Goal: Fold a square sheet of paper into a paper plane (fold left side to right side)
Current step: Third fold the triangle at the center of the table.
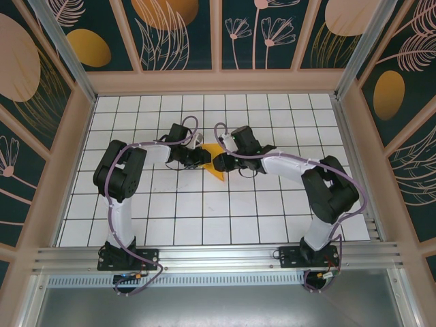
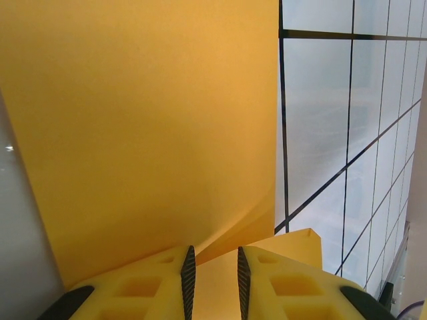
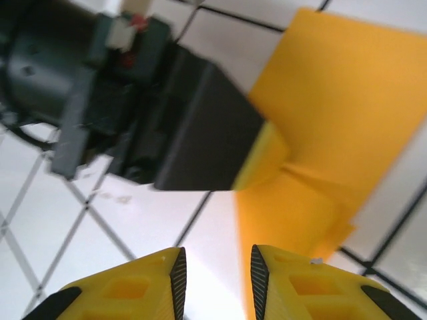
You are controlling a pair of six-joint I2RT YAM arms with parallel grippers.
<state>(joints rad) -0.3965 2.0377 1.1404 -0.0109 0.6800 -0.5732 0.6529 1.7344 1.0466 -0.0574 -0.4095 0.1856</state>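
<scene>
My left gripper (image 2: 213,260) presses on the thin, smooth orange-yellow paper (image 2: 147,120). My right gripper (image 3: 218,260) has its fingers apart over shiny white tiles (image 3: 133,213).

Paper (image 2: 147,120): thin, matt and smooth, plain orange-yellow, softly buckled near one edge. Left gripper (image 2: 213,283) and right gripper (image 3: 218,280): moulded yellow plastic, matt, hollow-celled, with dark ribbed pads (image 2: 189,280). Table (image 1: 204,211): white tiled surface, glossy enough to mirror light, with thin dark grid lines. Arms (image 1: 119,218): white and black plastic shells, faintly glossy. Rail (image 1: 218,255) along the near table edge: bare brushed metal. Walls (image 1: 177,34): matt printed panels in pale smooth frames.
</scene>
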